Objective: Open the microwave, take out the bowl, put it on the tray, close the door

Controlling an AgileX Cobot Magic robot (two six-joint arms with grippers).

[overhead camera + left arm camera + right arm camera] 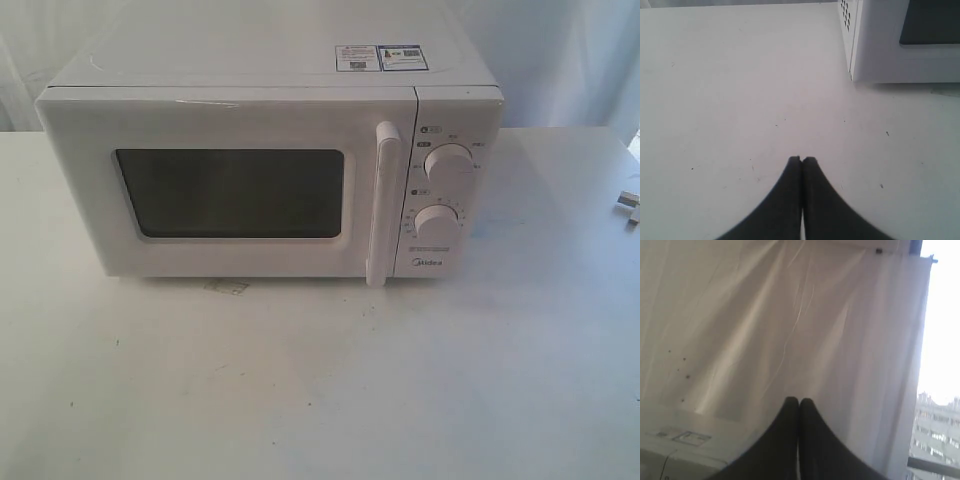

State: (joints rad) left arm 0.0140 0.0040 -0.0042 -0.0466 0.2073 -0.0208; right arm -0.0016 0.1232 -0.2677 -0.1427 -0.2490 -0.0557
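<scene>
The white Midea microwave [250, 60] stands in the upper middle of the exterior frame on the white surface [300, 380], its door [85, 200] shut, and the dark window [230, 192] seems too dim to show what is inside. The left gripper [801, 161], jaws pressed together, hangs over the surface with the microwave's corner at upper right; the right gripper [799, 402], jaws also pressed together, faces a white curtain [790, 315].

microwave [270, 125] interior hidden behind window [230, 192], stickers [380, 57] unreadable
</scene>
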